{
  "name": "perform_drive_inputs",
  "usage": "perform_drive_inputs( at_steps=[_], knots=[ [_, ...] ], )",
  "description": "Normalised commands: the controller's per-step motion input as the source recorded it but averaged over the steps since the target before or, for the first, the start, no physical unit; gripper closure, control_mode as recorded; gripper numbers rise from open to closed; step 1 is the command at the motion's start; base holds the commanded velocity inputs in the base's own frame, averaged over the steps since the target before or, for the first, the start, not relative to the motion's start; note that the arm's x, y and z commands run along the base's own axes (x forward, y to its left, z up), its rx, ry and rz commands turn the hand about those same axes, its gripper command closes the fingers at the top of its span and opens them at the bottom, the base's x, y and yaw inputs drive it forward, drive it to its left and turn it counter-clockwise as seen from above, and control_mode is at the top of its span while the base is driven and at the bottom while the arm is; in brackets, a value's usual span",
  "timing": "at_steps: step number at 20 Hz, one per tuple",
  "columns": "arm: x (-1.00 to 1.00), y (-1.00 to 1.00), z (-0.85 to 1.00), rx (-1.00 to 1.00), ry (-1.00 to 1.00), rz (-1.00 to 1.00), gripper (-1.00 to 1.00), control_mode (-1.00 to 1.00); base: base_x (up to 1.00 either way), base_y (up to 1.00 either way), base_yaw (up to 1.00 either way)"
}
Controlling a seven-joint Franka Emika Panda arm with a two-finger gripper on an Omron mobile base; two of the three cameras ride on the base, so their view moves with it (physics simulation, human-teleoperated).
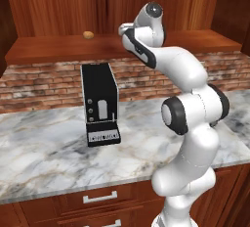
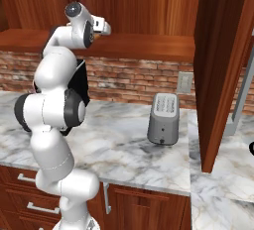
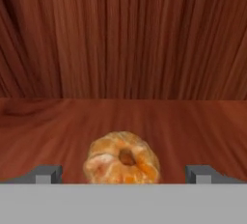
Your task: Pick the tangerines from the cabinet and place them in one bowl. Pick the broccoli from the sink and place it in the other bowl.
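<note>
The cabinet [image 1: 58,6] of reddish-brown wood spans the wall above a band of brick [image 1: 44,81]; its open shelf [image 1: 53,50] runs the width of the left base view, and in the right base view the same shelf [image 2: 144,48] ends against a tall, open wooden door; below lies the grey-veined marble counter [image 1: 44,157], with wooden drawers [image 1: 97,199] and silver handles under its front edge. The white arm [image 1: 193,123] rises from the counter's front and bends up and back toward the shelf; its hand sits at shelf height, pointing into the cabinet. A black coffee machine [image 1: 100,103] stands upright on the counter against the brick, left of the arm; a silver toaster [image 2: 163,119] stands on the counter further right, below a wall socket [image 2: 185,82]. The gripper [image 3: 123,175] has its jaws spread wide and released, holding nothing; one grey fingertip shows at either side in the hand view. One tangerine [image 3: 121,158] rests on the shelf board between those tips, its dimpled end facing the camera, apart from both; another tangerine [image 1: 88,35] sits on the shelf well to the left of the hand.
</note>
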Motion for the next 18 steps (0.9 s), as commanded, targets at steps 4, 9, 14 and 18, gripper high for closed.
perform_drive_inputs(
  at_steps=[4,9,14,18],
  knots=[
    [0.25,0.00,-0.17,0.01,0.01,0.00,-1.00,-1.00,0.00,0.00,0.00],
    [0.28,0.00,-0.16,0.02,0.00,0.01,-1.00,-1.00,0.00,0.00,0.00],
    [0.11,0.00,-0.12,0.00,0.01,0.00,-1.00,-1.00,0.00,0.00,0.00],
    [0.04,0.00,-0.09,0.00,0.00,0.00,-1.00,-1.00,0.00,0.00,0.00]
  ],
)
